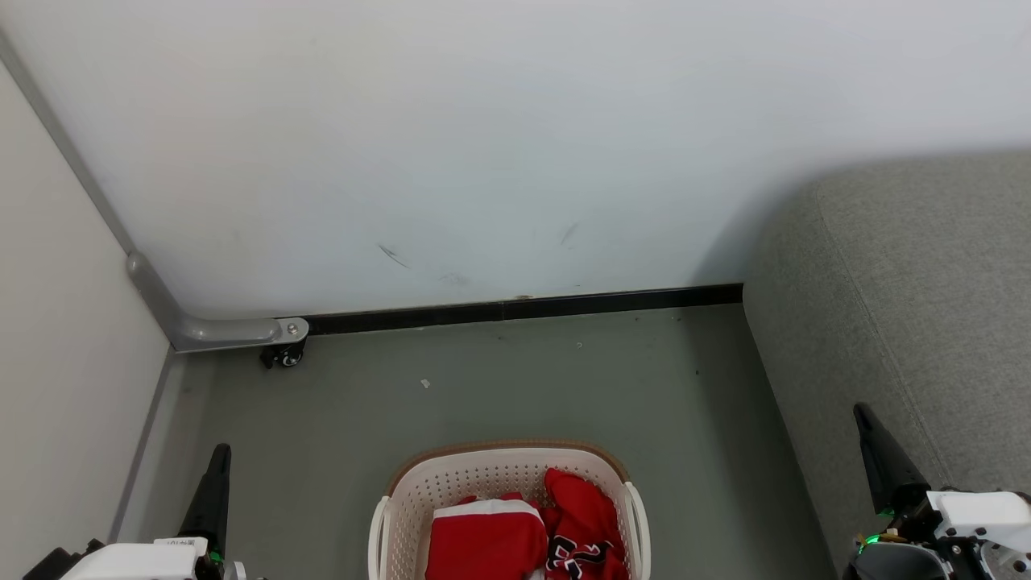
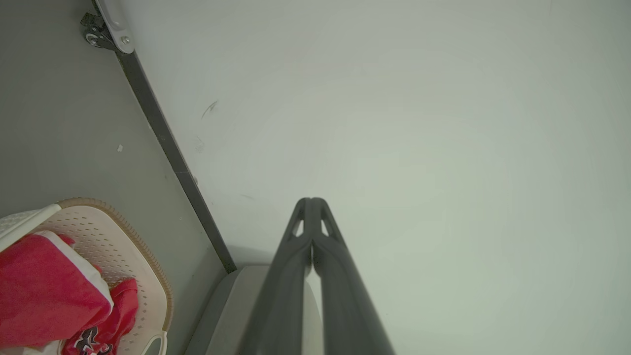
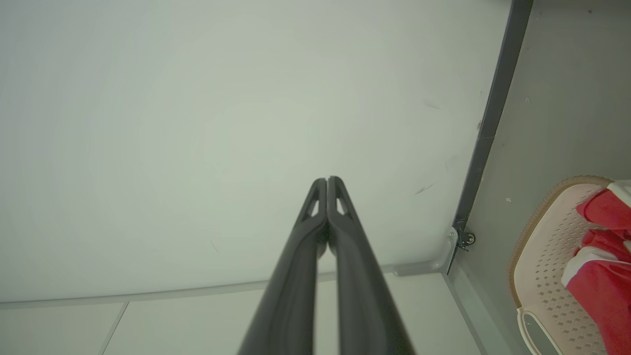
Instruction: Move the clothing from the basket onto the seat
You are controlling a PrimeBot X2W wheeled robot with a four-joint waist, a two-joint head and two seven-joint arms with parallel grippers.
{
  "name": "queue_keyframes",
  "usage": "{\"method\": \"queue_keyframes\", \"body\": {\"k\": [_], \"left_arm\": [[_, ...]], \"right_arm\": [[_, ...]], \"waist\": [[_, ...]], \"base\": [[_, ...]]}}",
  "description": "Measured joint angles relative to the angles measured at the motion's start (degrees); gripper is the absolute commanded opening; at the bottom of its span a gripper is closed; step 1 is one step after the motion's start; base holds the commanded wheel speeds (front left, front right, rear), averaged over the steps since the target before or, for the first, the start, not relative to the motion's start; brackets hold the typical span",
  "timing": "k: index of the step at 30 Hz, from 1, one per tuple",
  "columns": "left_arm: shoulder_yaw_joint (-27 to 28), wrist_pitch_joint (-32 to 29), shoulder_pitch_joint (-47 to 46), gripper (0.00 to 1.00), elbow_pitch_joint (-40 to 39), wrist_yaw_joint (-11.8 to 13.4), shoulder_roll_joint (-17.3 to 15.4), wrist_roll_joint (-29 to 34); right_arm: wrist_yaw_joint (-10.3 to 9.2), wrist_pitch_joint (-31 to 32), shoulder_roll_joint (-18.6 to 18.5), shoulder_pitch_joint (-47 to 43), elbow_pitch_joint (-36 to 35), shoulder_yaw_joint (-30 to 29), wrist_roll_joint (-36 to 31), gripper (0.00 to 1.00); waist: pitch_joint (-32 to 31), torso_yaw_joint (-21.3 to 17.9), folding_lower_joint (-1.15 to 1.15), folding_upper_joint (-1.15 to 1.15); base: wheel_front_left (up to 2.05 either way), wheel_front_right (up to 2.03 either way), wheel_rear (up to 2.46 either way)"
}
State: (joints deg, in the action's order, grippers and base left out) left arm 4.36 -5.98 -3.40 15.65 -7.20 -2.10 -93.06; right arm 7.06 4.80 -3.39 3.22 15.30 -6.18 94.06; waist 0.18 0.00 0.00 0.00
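Grey floor, left tool, right tool clenched empty, pointing forward, flanking basket.

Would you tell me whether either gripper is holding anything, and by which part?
Nothing: left gripper and right gripper are shut and empty; the clothing lies in the basket.

Scuffed white wall meets grey floor at a black baseboard — a caster in the corner.

Open floor lies left of and behind the basket; the sofa stands close on its right.
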Motion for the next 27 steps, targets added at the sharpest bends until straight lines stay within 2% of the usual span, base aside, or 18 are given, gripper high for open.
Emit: {"method": "queue_keyframes", "body": {"k": [27], "left_arm": [[0.08,0.0,0.0,0.0,0.0,0.0,0.01,0.26]], "right_arm": [[0.0,0.01,0.02,0.0,0.0,-0.04,-0.08,0.0]], "waist": [[0.0,0.0,0.0,0.0]], "base": [[0.0,0.0,0.0]]}}
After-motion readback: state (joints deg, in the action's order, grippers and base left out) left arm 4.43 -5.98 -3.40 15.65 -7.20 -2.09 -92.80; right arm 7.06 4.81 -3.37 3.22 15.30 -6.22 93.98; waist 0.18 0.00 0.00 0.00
